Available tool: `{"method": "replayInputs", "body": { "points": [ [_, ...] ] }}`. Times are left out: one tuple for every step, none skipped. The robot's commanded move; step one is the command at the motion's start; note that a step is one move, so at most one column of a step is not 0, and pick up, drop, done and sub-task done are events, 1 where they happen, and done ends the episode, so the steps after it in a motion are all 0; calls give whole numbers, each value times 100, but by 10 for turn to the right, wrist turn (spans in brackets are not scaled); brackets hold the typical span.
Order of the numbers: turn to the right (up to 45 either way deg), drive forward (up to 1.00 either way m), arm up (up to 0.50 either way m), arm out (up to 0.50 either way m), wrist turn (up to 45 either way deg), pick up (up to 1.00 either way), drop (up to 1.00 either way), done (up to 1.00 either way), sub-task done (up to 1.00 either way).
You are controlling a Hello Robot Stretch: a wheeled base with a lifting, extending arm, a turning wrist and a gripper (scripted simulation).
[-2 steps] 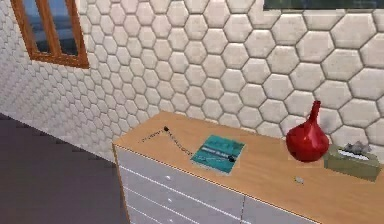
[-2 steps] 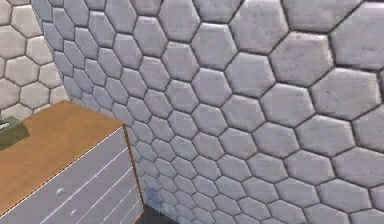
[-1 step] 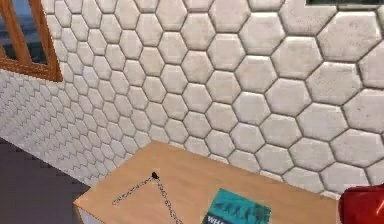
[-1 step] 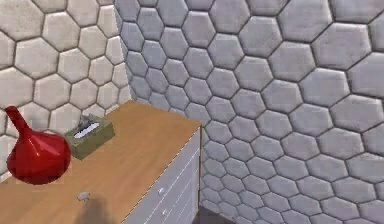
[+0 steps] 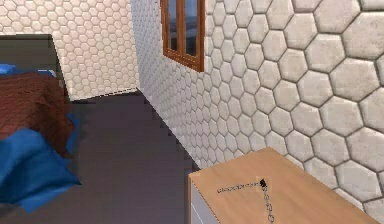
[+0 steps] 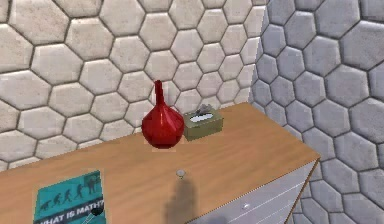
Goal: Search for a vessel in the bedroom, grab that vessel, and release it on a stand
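A red vase (image 6: 160, 124) with a round belly and a thin neck stands on a wooden tabletop (image 6: 250, 160) close to the hexagon-tiled wall, in the arm side view. A corner of the same kind of light wooden top (image 5: 300, 195) shows at the forward view's lower right.
A pale green box (image 6: 204, 122) sits just right of the vase, a teal book (image 6: 70, 200) lies at the tabletop's left, and a small grey item (image 6: 181, 177) stands near the front. A thin chain (image 5: 252, 190) lies on the wooden top. A bed (image 5: 35, 110) with a blue blanket (image 5: 30, 165) stands left, across dark floor (image 5: 130, 150). A wood-framed window (image 5: 183, 30) is in the wall.
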Motion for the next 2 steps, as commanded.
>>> {"method": "replayInputs", "body": {
  "points": [
    [0, 0, 50, 0, 0, 0, 0, 0, 0],
    [0, 0, 38, 0, 0, 0, 0, 0, 0]
  ]
}}
